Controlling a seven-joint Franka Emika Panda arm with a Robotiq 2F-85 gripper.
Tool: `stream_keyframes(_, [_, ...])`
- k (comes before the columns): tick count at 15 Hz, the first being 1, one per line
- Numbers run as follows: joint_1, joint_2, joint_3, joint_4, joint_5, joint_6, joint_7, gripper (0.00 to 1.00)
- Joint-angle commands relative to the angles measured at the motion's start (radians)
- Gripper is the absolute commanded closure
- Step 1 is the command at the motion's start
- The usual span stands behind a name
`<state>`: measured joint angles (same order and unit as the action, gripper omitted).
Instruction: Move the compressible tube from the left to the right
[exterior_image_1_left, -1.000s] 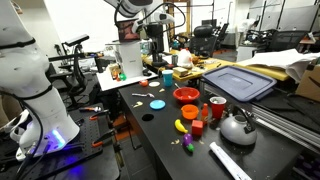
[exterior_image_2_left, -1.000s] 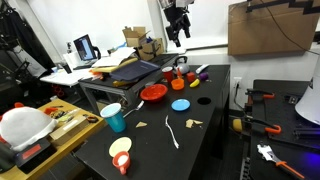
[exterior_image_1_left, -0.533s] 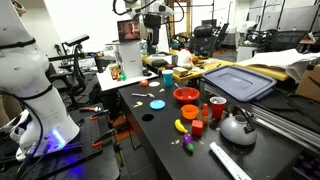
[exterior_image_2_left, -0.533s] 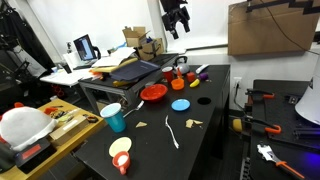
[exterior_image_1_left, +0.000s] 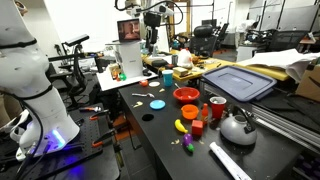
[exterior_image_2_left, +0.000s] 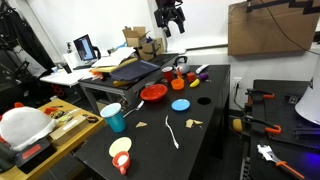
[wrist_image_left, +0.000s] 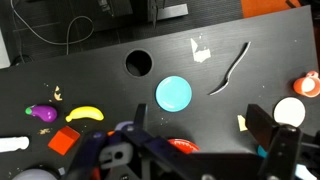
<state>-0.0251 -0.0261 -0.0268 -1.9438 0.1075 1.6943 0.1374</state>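
Note:
The compressible tube (exterior_image_1_left: 228, 160) is long, slim and white. It lies on the black table at the near end, just in front of the silver kettle (exterior_image_1_left: 237, 127). In the wrist view only its end shows at the left edge (wrist_image_left: 12, 145). My gripper (exterior_image_1_left: 152, 18) hangs high above the far part of the table, well away from the tube, and also shows in an exterior view (exterior_image_2_left: 169, 17). In the wrist view its two fingers (wrist_image_left: 205, 125) are spread apart with nothing between them.
On the black table (exterior_image_1_left: 160, 125) lie a blue disc (wrist_image_left: 173, 94), a red bowl (exterior_image_1_left: 186, 96), a yellow banana toy (wrist_image_left: 85, 113), a purple toy (wrist_image_left: 42, 113), a red block (wrist_image_left: 63, 141) and a red cup (exterior_image_1_left: 217, 108). A teal cup (exterior_image_2_left: 114, 118) and an orange cup (exterior_image_2_left: 121, 150) stand at the other end.
My gripper has risen a little and drifted sideways above the table. It stays open and empty. Nothing on the table has moved.

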Motion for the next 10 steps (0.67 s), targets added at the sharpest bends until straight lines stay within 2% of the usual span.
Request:
stream_keyframes(1, [0.005,0.008,0.004,0.034,0.032,-0.038,-0.025,0.00])
stream_keyframes(10, [0.015,-0.007,0.020,0.022,0.025,-0.009,-0.015,0.00])
